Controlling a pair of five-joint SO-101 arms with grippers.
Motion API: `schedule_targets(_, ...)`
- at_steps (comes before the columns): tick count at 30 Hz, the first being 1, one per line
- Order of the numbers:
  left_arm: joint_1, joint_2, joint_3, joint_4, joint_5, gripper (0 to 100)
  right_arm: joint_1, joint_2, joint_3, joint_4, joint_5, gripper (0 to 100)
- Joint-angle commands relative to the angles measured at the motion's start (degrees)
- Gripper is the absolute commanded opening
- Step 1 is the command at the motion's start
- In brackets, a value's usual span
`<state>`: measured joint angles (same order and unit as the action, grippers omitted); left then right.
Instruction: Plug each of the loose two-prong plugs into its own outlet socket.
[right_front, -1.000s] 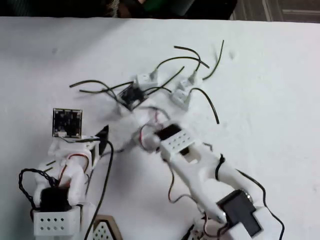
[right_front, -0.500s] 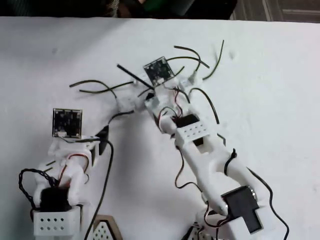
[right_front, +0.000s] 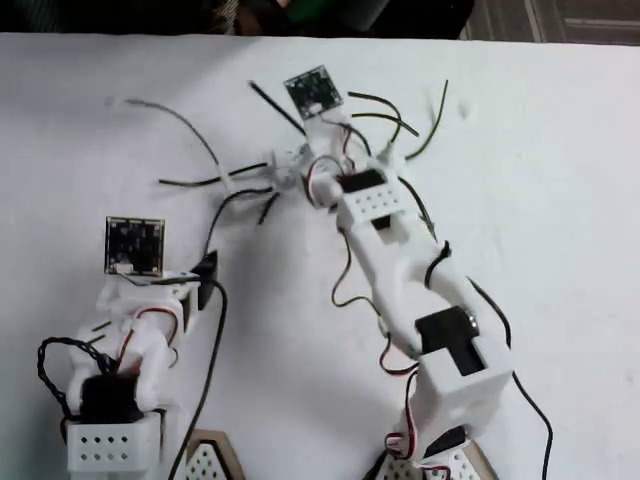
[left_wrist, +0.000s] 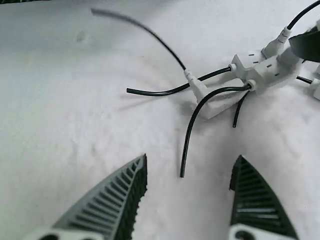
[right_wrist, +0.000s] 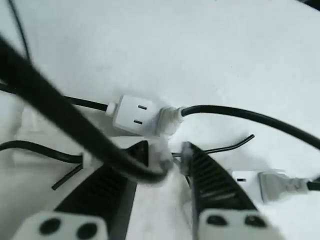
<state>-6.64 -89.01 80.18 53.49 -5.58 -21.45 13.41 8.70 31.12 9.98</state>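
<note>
Farther up the table (right_front: 560, 150) than before, my right gripper (right_wrist: 167, 150) pinches a plug (right_wrist: 160, 167) near an unfilled outlet socket (right_wrist: 134, 114), left gripper (left_wrist: 191, 160) spread; seating remains.

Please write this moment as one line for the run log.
left gripper: open over table | right gripper: shut on plug | outlet socket: near plug, slots free

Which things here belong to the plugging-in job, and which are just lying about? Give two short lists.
Job in hand: held plug, gripped by the right gripper; outlet socket; second plug on the table; left gripper, open.

Lying about: white table; wooden base plate between the arms.
</note>
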Motion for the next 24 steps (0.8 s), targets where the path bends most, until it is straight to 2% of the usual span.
schedule_targets(1,-0.6,-0.7,-2.3,-1.2,0.2,28,0.0,-1.5,-5.6,7.6,0.5,31.4)
schedule_targets(4,-0.5,-0.7,-2.3,-1.2,0.2,28,-1.8,-4.9,-6.8,13.7,0.5,36.9)
schedule_targets(10,-0.5,-0.7,-1.8,-1.3,0.2,27,-6.3,-15.9,-6.4,26.6,0.5,36.8)
schedule_targets(12,-0.3,-0.7,-0.6,-3.6,0.2,27,-7.6,-19.4,-6.4,31.8,0.5,35.5)
schedule_targets(14,-0.5,-0.7,1.3,-7.2,0.3,27,-8.7,-22.5,-6.4,36.2,0.5,30.4)
schedule_targets(17,-0.5,-0.7,3.1,-10.7,0.4,26,-9.7,-25.9,-6.3,40.7,0.5,17.0)
schedule_targets(20,-0.5,-0.7,2.9,-11.3,0.3,17,-9.8,-28.1,-6.3,43.3,0.5,2.8)
schedule_targets(21,-0.5,-0.7,2.8,-11.3,0.2,12,-9.6,-28.9,-6.2,44.4,0.4,0.9)
schedule_targets(23,-0.5,-0.7,1.1,-10.9,-0.5,2,-9.5,-30.5,-4.6,47.8,0.3,3.9)
schedule_targets(24,-0.5,-0.7,0.2,-10.1,-1.3,2,-9.5,-31.8,-3.4,49.1,0.1,4.0)
